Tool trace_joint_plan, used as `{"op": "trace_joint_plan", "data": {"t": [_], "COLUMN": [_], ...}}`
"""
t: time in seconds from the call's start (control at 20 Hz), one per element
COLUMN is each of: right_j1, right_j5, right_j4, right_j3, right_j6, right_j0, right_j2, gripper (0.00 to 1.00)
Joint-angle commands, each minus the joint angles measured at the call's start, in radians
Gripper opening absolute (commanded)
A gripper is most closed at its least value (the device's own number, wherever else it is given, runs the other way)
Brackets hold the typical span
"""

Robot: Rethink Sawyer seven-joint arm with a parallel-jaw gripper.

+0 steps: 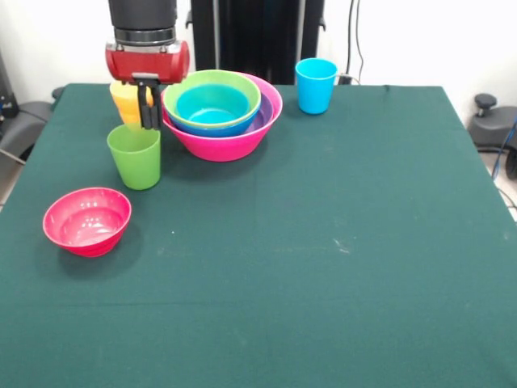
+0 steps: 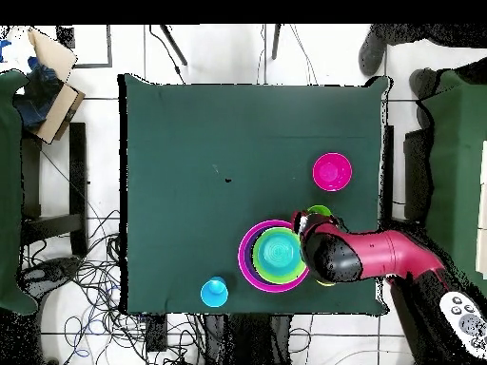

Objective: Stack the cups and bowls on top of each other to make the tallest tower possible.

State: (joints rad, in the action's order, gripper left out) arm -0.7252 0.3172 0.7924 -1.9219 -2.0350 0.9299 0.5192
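Note:
A nest of bowls stands at the table's far side: a large pink bowl holds purple, light green and blue bowls, with a light blue one innermost. It also shows in the overhead view. My gripper hangs just left of the nest, its tips at the far rim of an upright green cup. A yellow cup with orange below it stands behind the gripper, partly hidden. A blue cup stands right of the nest. A small red-pink bowl sits near left.
In the overhead view the red arm reaches in from the right over the table's edge, covering most of the green cup. The blue cup and the red-pink bowl stand apart from the nest.

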Motion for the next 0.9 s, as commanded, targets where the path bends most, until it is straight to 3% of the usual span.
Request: {"op": "trace_joint_plan", "data": {"t": [0.05,0.9], "right_j1": [0.029,0.143], "right_j5": [0.113,0.231], "right_j4": [0.016,0.030], "right_j3": [0.084,0.273], "right_j6": [0.181,0.356], "right_j0": [-0.024,0.058], "right_j2": [0.082,0.178], "gripper": [0.00,0.00]}}
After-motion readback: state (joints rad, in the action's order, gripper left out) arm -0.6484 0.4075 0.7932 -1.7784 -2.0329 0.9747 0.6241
